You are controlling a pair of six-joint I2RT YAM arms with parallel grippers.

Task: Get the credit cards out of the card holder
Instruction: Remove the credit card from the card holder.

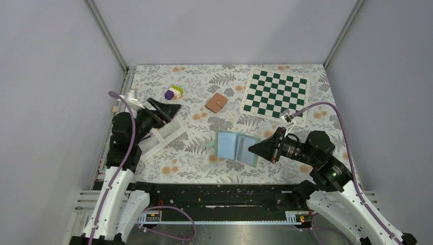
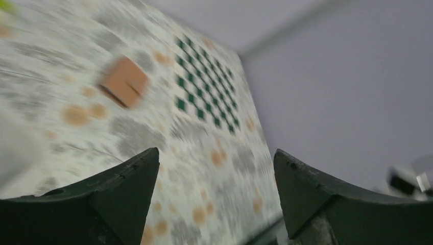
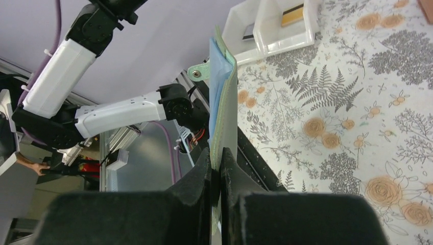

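Our right pincer [image 3: 218, 164] is closed tight on the near edge of the card holder [image 3: 225, 109], with the thin green cover and its blue pages squeezed between the two fingers. From above, the same pincer [image 1: 251, 148] grips the right edge of the open holder [image 1: 235, 146]. The holder spreads away from the fingertips toward the left arm. It is lifted well clear of the table.

Beyond the holder, on the side away from this pincer, stands a white tray [image 3: 269, 40]. A yellow-orange credit card [image 3: 292, 15] lies in one of its compartments. Something dark shows in the next compartment, but we cannot make it out.

Our left pincer [image 1: 176, 107] hangs by the far end of that tray, fingers spread wide and holding nothing. Its own view is blurred, yet the gap in the pincer [image 2: 214, 159] is plain.

Under everything lies a floral cloth [image 1: 196, 81]. Past the left pincer sit a brown pouch [image 1: 216, 102] and some small coloured blocks [image 1: 173, 92]. A green-and-white checkered mat [image 1: 275, 92] lies well beyond the right pincer. Pale grey walls [image 1: 219, 28] close the space, with metal posts [image 1: 107, 35] in the corners.
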